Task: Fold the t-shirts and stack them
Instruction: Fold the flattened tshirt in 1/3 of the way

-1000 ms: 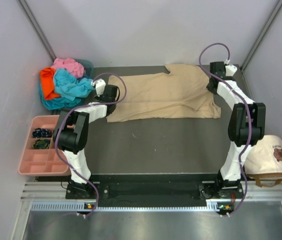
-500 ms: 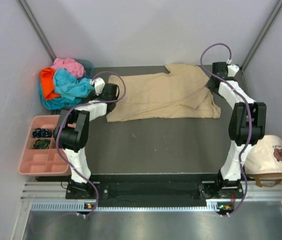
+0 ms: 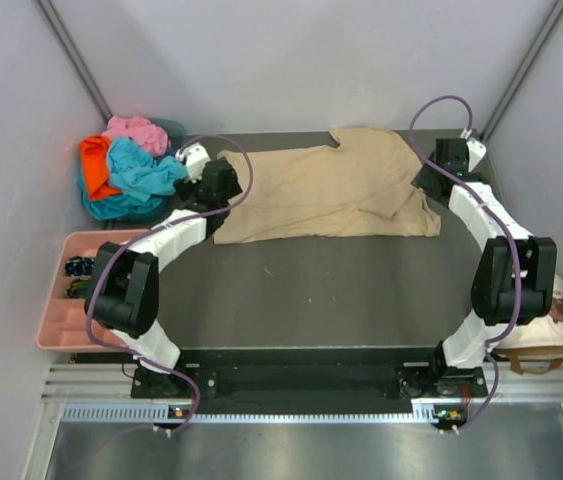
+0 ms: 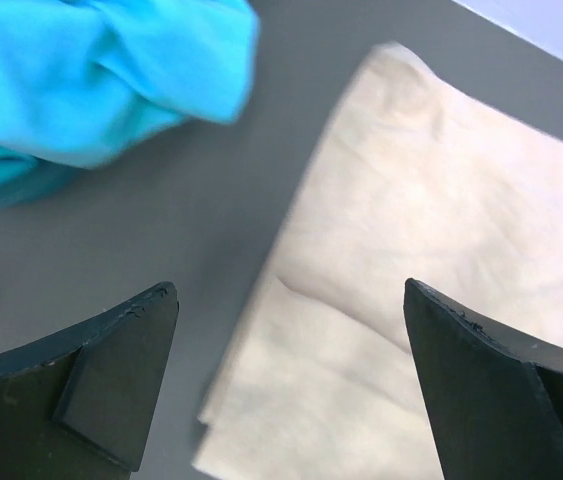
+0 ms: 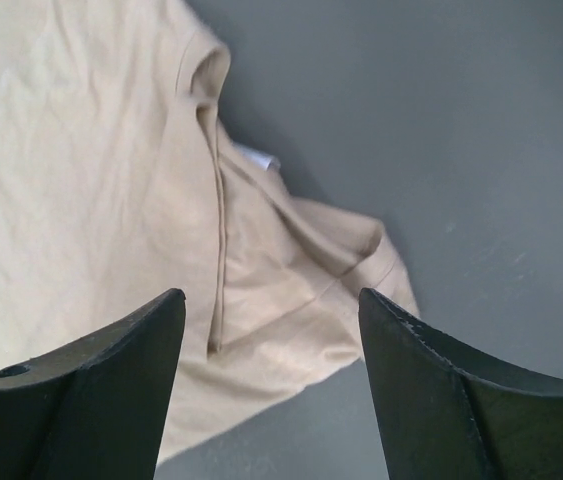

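The tan t-shirt (image 3: 331, 195) lies folded lengthwise across the back of the table. My left gripper (image 3: 217, 186) hovers over its left end. In the left wrist view that gripper (image 4: 289, 290) is open above the shirt's doubled corner (image 4: 401, 260), with nothing between its fingers. My right gripper (image 3: 431, 176) hangs over the shirt's right end. In the right wrist view it (image 5: 271, 295) is open above the crumpled sleeve (image 5: 331, 250) and holds nothing. The turquoise (image 3: 141, 172), orange (image 3: 95, 160) and pink (image 3: 133, 130) t-shirts sit bunched in a pile at the back left. The turquoise t-shirt (image 4: 111, 70) also shows in the left wrist view.
A pink compartment tray (image 3: 56, 330) with small dark items stands at the left edge. A cream bag (image 3: 536, 335) lies by the right arm's base. Grey walls close in the back and both sides.
Both grippers have opened and let go of the tan t-shirt. The left arm has risen over the shirt's end; the right arm has drawn outward to the right.
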